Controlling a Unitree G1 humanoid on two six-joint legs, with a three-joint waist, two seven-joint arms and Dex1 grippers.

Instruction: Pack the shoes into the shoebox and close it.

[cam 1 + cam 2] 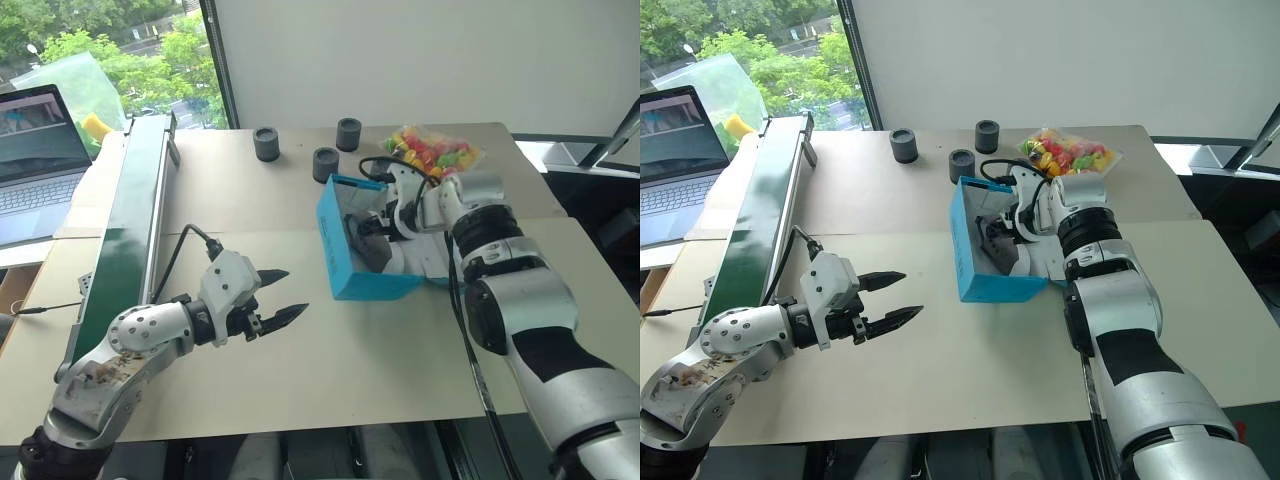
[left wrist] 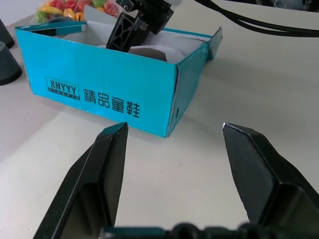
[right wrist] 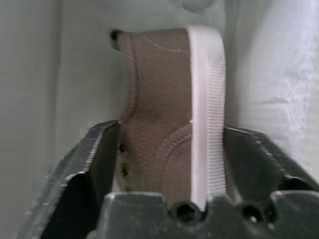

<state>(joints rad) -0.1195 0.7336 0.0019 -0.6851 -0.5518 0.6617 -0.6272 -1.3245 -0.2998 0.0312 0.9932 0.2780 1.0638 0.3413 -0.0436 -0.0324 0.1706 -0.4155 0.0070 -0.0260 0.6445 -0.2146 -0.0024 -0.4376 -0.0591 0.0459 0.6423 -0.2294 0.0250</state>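
On a beige tabletop by a window, the cyan shoebox sits open right of centre so the right gripper, jaws spread either side of a brown shoe, can set it inside. The left gripper hangs spread nearby, apart from the box, likely waiting to fold the lid.

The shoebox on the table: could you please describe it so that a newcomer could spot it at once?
On the beige table, look right of the long dark-green unit, near three dark grey cylinders. The shoebox is bright cyan, open, with the right gripper reaching inside.
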